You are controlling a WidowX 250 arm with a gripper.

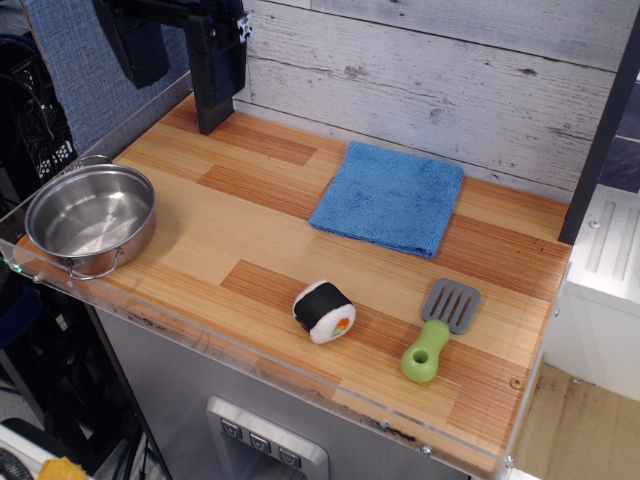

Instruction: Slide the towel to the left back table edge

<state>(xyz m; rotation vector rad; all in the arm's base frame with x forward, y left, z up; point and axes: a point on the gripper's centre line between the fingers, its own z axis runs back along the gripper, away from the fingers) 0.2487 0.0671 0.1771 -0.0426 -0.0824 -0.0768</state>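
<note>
So the blue terry towel point(388, 196) is lying flat on the wooden plank worktop point(250, 225), toward the back edge and a bit right of the middle, just in front of the whitewashed plank wall point(450, 80). The black pincer point(217, 125) hangs over the back left corner, well apart from the towel – can't tell how far open it is from this angle, and it has hold of nothing that I can see. A steel pot point(90, 220) sits at the front left, a toy sushi roll point(324, 311) near the front middle, and a grey spatula with a green handle point(440, 328) beside it. No readable writing or labels anywhere
</note>
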